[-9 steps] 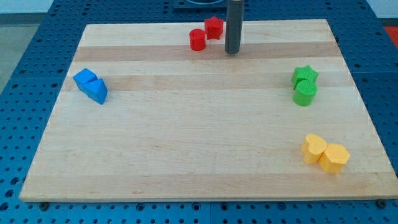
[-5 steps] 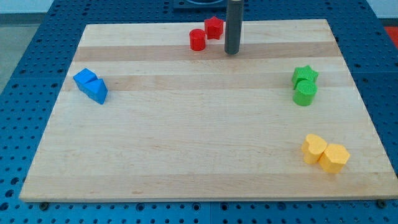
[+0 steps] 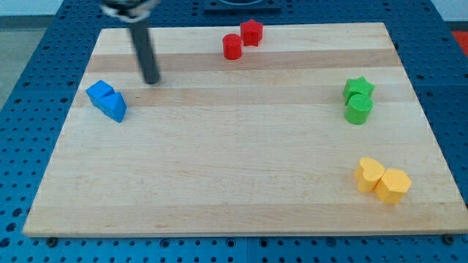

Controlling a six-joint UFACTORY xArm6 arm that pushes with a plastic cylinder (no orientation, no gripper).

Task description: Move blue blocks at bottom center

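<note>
Approach step: my tip [image 3: 151, 81] stands near, upper right of, the two touching blue plastic blocks [image 3: 107, 101]; no hand fitted. Next, push them toward bottom centre.

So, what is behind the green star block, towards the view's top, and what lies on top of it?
Behind the green star block there is only bare wooden board. Nothing lies on top of it. A round green block touches its near side. The board under both is covered.

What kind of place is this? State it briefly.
Probably a robotics lab bench: a wooden board lies on a blue perforated table, with small coloured blocks and my tip just up-right of the blue blocks.
</note>
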